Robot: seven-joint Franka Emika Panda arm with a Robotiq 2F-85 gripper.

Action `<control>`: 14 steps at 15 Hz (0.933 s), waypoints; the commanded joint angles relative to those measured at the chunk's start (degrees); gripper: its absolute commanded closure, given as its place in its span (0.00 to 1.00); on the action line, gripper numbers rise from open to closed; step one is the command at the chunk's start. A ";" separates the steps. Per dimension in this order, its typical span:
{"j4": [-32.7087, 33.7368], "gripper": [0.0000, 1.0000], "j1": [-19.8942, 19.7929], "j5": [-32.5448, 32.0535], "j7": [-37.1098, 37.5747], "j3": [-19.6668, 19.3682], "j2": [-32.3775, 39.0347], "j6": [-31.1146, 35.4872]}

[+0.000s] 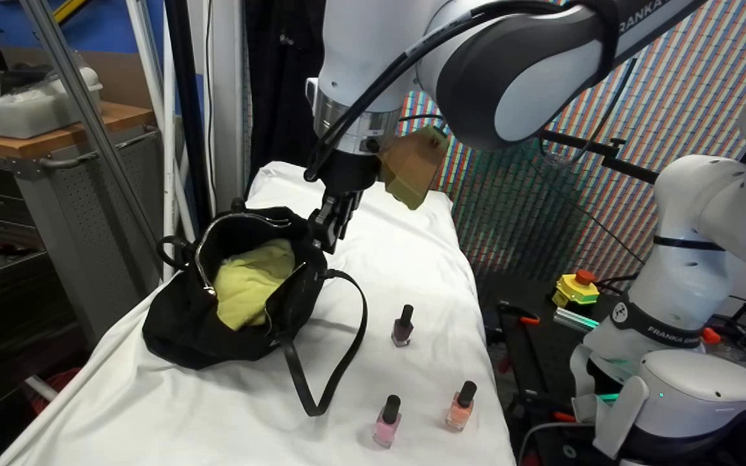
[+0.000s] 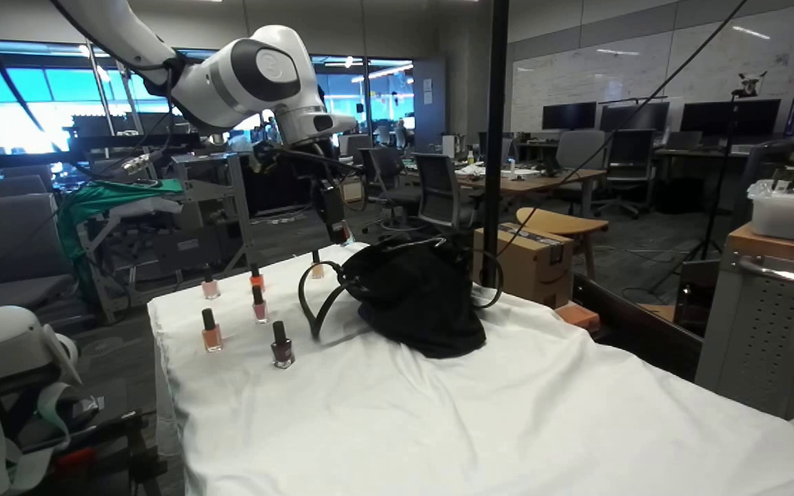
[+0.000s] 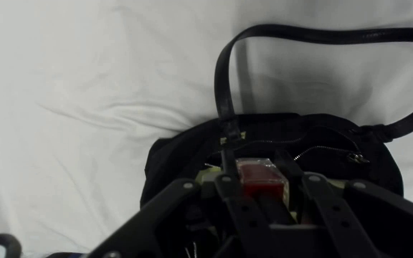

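Note:
A red nail polish bottle (image 3: 262, 175) with a dark cap is pinched between the fingers of my gripper (image 3: 258, 161), its glass base pointing outward. In an exterior view the gripper (image 1: 327, 234) hangs at the rim of the black bag (image 1: 217, 333); whether it touches the bag I cannot tell. The bag gapes at the zip, showing a yellow-green cloth (image 1: 253, 278) inside. From the opposite side, the held bottle (image 2: 347, 233) shows small at the fingertips, over the bag (image 2: 424, 310). Beneath the gripper, the wrist view shows the bag (image 3: 177, 157) and its zip.
Several nail polish bottles stand upright on the white-covered table, among them a dark purple one (image 1: 403, 331), a pink one (image 1: 386, 428) and a peach one (image 1: 459, 412). The bag's strap (image 1: 313, 406) loops out across the cloth. The base of my own white arm (image 1: 677, 291) stands beside the table.

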 commanded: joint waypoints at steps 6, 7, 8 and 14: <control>16.27 0.80 4.05 -7.87 4.14 -3.52 14.49 -0.60; 17.83 0.80 4.42 -8.33 4.60 -4.31 15.91 -0.59; 19.58 0.80 4.75 -8.33 4.79 -5.08 17.35 -0.99; 25.82 0.23 5.91 -7.17 5.07 -8.30 22.72 -1.18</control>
